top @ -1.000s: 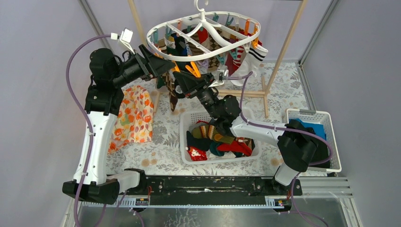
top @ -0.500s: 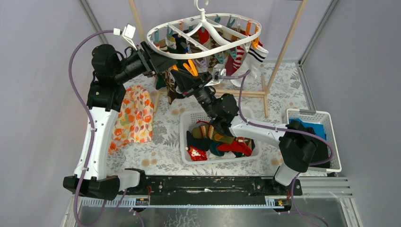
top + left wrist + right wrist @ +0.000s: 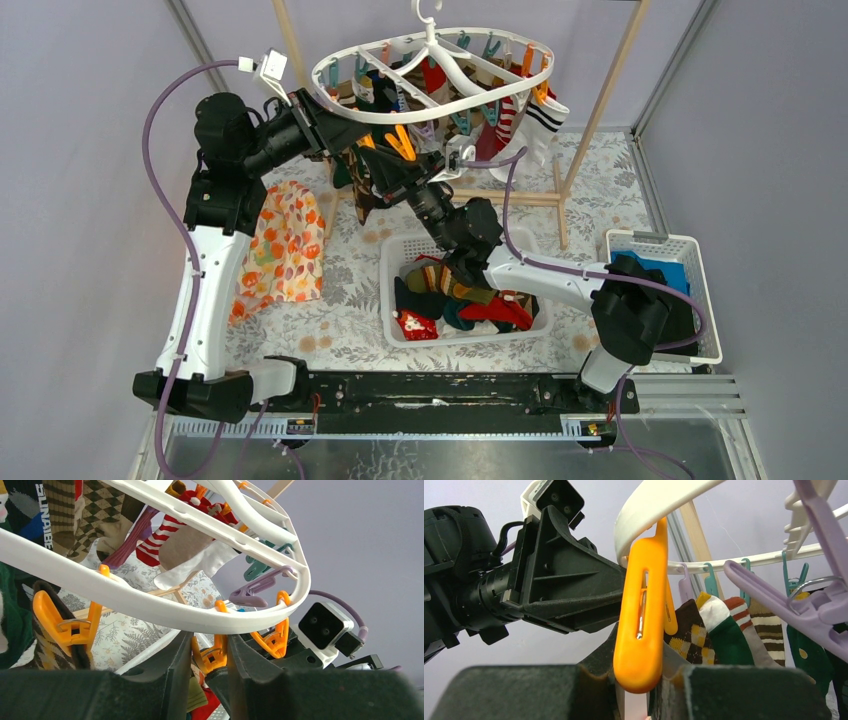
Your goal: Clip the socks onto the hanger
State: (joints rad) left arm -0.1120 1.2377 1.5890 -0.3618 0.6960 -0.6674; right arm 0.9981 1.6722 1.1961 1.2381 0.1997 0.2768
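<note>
The left arm has climbed a little over the last second, and the right one has barely moved under the near rim of the hanger, which has tipped a little with them; over the last half second the change is very small. I judge that the approach is finished and the clipping itself is at hand.

The left gripper has its fingers pressed against both sides of an orange clip hanging from the rim, so it seems to be pinching that clip (presumably to spread its mouth). The right gripper sits just below a second orange clip. Its fingers are nearly together with something pale in the gap, and I cannot tell whether that is a sock or whether the claw is fully closed.

Several socks hang from the far clips already, while a heap of them is left in the white basket on the table. The task is partly done, and the delicate part is feeding fabric into a clip mouth on a frame that swings freely
</note>
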